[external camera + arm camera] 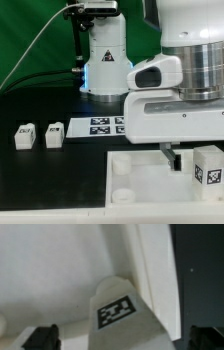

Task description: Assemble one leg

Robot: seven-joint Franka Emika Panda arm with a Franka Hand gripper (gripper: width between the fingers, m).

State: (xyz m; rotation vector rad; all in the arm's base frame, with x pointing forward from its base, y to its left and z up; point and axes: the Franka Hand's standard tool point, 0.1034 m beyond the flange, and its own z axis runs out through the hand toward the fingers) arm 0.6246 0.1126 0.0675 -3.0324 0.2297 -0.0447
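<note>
Leg standing on the panel, arm low over it.

The tool [176, 157] hangs just above the big white panel [140, 178], its fingers [41, 337] spread wide either side of a tagged leg [122, 314] and not gripping it. That leg [207, 165] stands upright near the panel's edge on the exterior view's right, probably over a corner socket. Two spare pegs [38, 135] wait close together on the dark bench [50, 170], beside the marker board [103, 125].
</note>
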